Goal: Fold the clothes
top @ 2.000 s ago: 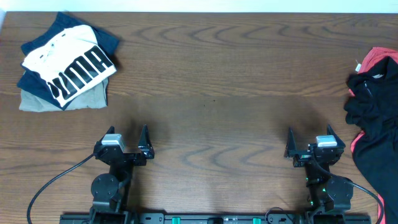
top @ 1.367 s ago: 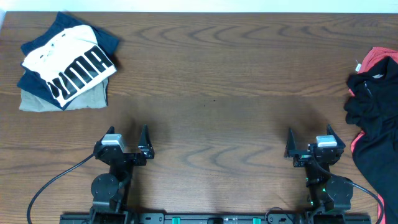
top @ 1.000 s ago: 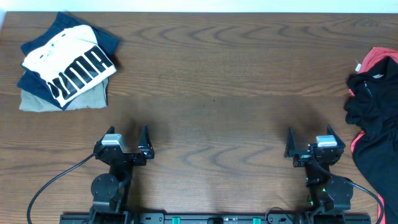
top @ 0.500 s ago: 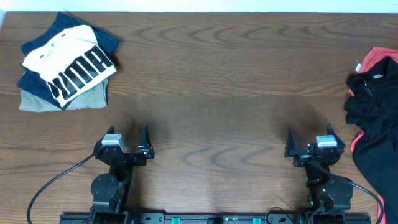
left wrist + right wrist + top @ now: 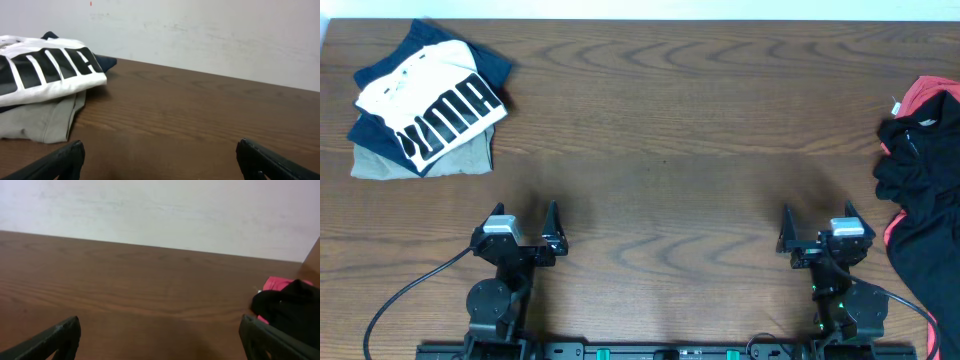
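At the right edge of the table (image 5: 660, 120) the black garment (image 5: 920, 190) lies crumpled on a red T-shirt (image 5: 930, 92), untouched, while the left gripper (image 5: 525, 213) and right gripper (image 5: 817, 215) sit spread wide and empty, so folding likely begins with the right arm dragging it centreward.

A white PUMA shirt (image 5: 430, 105) tops a navy garment (image 5: 492, 62) and a beige one (image 5: 460, 160), far left on the wooden table (image 5: 670, 130). A red garment (image 5: 930, 95) lies far right.
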Motion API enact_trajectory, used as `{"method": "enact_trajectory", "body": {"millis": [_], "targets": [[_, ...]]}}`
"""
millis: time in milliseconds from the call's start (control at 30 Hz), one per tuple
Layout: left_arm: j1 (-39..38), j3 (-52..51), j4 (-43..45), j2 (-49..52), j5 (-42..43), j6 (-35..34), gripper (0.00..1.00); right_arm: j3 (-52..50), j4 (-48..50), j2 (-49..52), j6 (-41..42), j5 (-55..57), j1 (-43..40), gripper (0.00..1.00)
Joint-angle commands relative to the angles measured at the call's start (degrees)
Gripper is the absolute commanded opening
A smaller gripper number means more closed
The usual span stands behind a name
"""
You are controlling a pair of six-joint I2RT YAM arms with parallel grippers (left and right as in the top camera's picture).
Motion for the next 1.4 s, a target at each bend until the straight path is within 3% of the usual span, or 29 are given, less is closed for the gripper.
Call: {"method": "enact_trajectory", "body": {"millis": [0,233,467,700,967,1200,1367], "targets": [[0.09,0.96,-2.62,0.44,-0.70,0.96,0.98,0.15,-0.24,-0.35,4.52,-0.66,-0.42,0.99],[0.07,7.06,-5.29,7.63,-0.50,-2.51,0.98,3.15,-2.84,1.18,4.48,0.02,-0.42,0.99],[0.09,18.80,-11.93,22.08,-0.50,-2.49,0.98,11.45,-8.98,9.14,4.52,0.02,-0.42,0.99],[0.09,34.64,-26.21,35.52,3.08,-2.49,0.98,25.03,-16.39,25.33,4.76,-0.11,-0.42,0.99],[0.09,47.21,-38.60,43.32,3.21,-1.79,0.98,44.35,-29.46,48.54,4.72,0.22,-0.63,0.99],[0.09,47.89,-39.04,45.03,3.17,-1.79,0.98,57.96,-39.95,69.64,4.72,-2.51,-5.51,0.99],[0.09,47.89,-39.04,45.38,3.17,-1.81,0.98,59.58,-34.03,78.97,4.90,2.14,-9.68,0.97]]}}
